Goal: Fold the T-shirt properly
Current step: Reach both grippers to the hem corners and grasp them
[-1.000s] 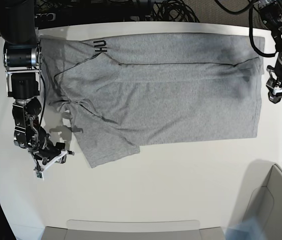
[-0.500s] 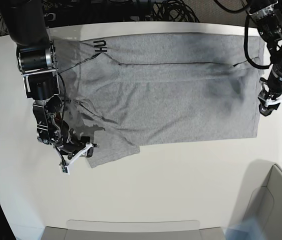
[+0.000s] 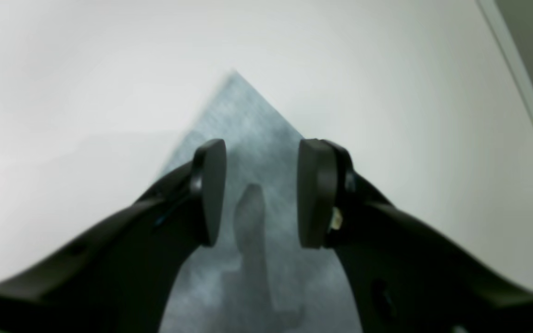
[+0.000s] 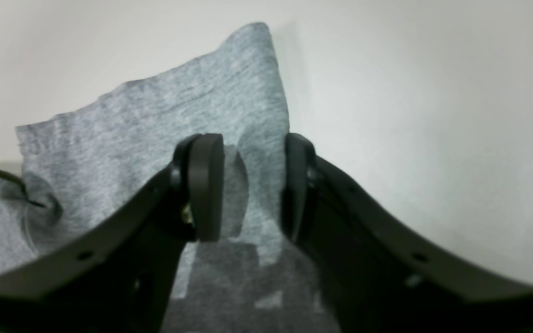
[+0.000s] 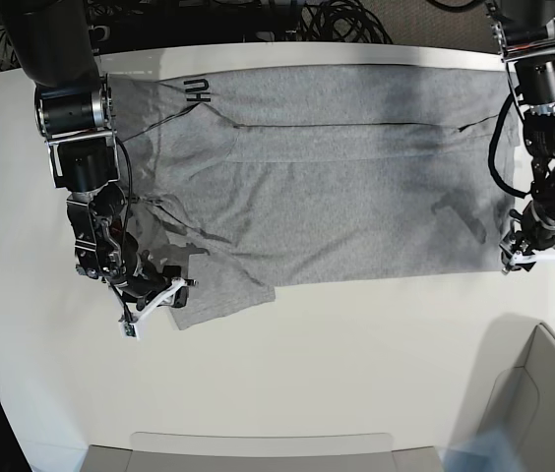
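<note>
The white bench [image 5: 337,374] carries everything here. At its near right corner stands a pale grey bin [image 5: 543,393], and a shallow grey tray [image 5: 258,450] sits along the near edge; what either one holds cannot be made out.

The T-shirt [image 5: 337,187] lies spread flat across the far half of the bench, plain grey side up, with a strip of black lettering [image 5: 198,92] showing at a turned-over fold near the far left. One sleeve points toward the near left.

The right gripper [image 5: 154,303] sits at the tip of that sleeve. In the right wrist view its jaws stand apart, one on either side of the grey cloth [image 4: 164,120], with nothing pinched between them. The left gripper [image 5: 535,258] is at the near right corner of the shirt; the left wrist view shows its jaws parted too, over the pointed corner of fabric [image 3: 248,134].

Half a second ago the left gripper was farther up the shirt's right edge and has since come down to the corner. The right gripper has edged slightly onto the sleeve tip.
</note>
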`<act>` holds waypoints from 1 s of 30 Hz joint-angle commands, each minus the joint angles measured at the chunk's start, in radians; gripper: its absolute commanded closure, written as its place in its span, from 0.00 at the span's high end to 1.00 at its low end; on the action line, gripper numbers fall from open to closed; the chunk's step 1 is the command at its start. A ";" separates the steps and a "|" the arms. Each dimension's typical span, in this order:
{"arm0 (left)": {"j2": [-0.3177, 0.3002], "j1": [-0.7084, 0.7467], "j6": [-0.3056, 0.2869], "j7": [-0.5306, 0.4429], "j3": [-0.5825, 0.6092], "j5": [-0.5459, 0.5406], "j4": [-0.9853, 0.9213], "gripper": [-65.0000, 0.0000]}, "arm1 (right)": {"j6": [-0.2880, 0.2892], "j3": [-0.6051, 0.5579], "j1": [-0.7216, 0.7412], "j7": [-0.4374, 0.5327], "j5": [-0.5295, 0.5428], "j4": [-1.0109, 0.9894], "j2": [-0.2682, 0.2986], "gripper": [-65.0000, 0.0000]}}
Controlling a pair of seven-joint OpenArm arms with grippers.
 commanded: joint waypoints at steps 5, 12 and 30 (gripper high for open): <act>-0.075 -0.081 -0.002 -0.159 0.184 -0.007 -0.115 0.45 | -0.004 0.000 0.007 -0.050 -0.012 0.001 0.007 0.35; -0.093 -0.101 -0.075 -0.269 0.283 -0.007 -0.242 0.45 | -0.004 0.000 0.007 -0.048 -0.012 0.001 0.007 0.35; -0.086 -0.228 -0.245 -0.262 0.350 -0.008 -0.462 0.48 | -0.004 0.000 -0.002 -0.050 -0.012 0.028 0.007 0.34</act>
